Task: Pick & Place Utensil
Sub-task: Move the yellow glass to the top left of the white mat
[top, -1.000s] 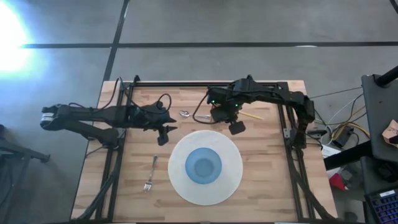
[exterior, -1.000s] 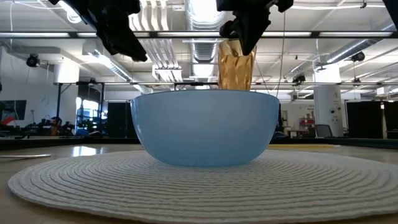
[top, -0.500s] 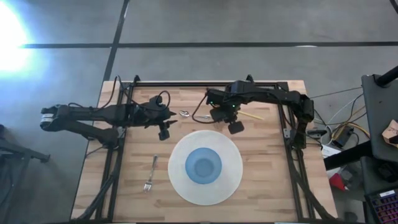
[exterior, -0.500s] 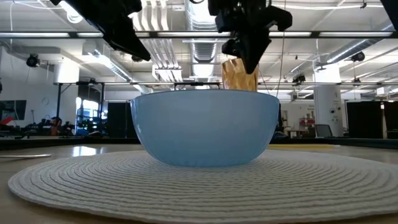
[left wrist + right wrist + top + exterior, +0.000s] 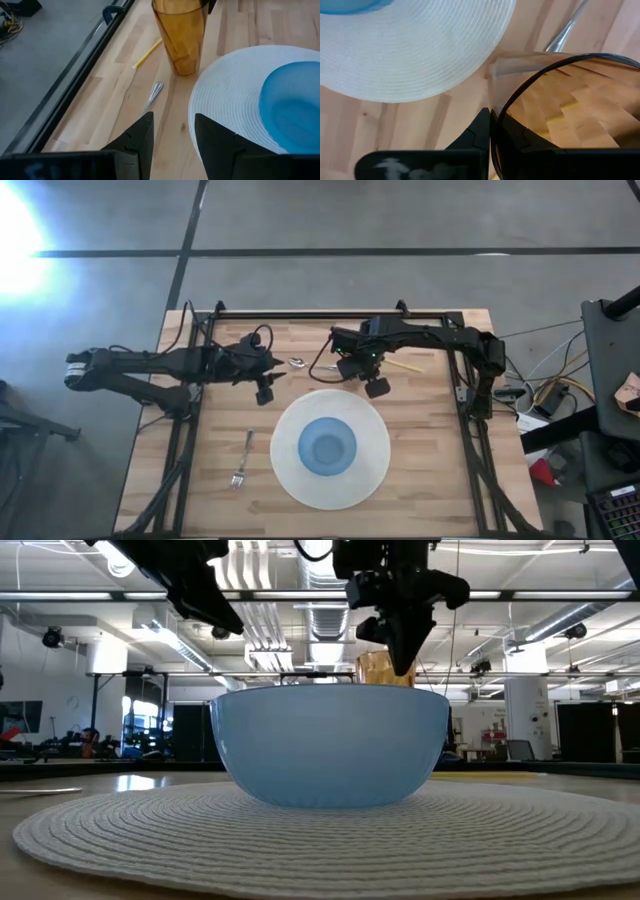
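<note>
An amber see-through cup (image 5: 181,35) stands upright on the wood between the white woven placemat (image 5: 225,95) and the table's far edge, and my right gripper (image 5: 492,131) is shut on its rim. In the low view the cup (image 5: 383,670) shows behind the blue bowl (image 5: 330,745). A silver spoon (image 5: 153,95) lies flat on the wood beside the cup, and a fork (image 5: 242,458) lies left of the placemat. My left gripper (image 5: 172,140) hovers open to the left of the cup, touching nothing. My right gripper pinches the cup's wall at the rim (image 5: 496,107), one finger (image 5: 479,132) outside and the other inside, coming from above and pointing down. The cup stays upright below the fingers. Its base (image 5: 183,71) is at the wood; whether it rests there I cannot tell.
The blue bowl (image 5: 327,447) sits in the middle of the round placemat (image 5: 290,480). A thin yellow stick (image 5: 147,53) lies on the wood beyond the cup. Black rails (image 5: 190,430) run along the table's left, right and far sides. Bare wood lies near the fork.
My right gripper has moved down, still shut on the cup, so in the low view less of the cup now shows above the bowl's rim. It has also shifted slightly toward the table's left. My left gripper has drawn a little toward the far edge.
</note>
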Controlling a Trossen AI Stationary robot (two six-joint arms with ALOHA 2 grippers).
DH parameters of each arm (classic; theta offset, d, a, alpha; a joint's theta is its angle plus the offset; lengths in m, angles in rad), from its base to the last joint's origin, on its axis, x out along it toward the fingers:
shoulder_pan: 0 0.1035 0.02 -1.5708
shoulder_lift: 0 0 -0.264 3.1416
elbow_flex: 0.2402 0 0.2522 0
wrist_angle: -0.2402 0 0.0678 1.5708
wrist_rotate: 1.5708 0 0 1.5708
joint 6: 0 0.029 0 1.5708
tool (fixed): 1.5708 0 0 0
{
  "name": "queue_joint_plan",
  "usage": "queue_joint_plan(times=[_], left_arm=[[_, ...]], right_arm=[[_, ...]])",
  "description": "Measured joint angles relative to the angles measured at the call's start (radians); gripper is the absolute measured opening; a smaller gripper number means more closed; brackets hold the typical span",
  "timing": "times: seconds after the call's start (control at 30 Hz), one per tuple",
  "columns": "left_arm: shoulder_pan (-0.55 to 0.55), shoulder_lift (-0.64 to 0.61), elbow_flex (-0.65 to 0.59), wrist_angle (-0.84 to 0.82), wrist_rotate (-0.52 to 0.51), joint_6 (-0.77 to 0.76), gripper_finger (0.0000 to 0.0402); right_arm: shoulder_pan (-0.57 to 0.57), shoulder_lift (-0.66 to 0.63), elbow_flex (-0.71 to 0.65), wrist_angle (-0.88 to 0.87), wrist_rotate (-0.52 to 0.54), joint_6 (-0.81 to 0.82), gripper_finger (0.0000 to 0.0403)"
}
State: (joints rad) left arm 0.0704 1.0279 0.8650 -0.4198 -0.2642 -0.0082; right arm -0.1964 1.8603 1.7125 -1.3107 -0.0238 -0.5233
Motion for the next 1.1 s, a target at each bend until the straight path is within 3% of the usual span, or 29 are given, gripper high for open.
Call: queue_joint_plan(times=[0.63,1.1], left_arm=[[0.000,0.000,0.017,0.000,0.000,0.004,0.0135],[0.000,0.000,0.016,0.000,0.000,0.015,0.0135]], right_arm=[[-0.009,-0.002,-0.078,0.049,0.004,0.009,0.0011],[-0.009,0.001,-0.082,0.052,0.001,0.011,0.0051]])
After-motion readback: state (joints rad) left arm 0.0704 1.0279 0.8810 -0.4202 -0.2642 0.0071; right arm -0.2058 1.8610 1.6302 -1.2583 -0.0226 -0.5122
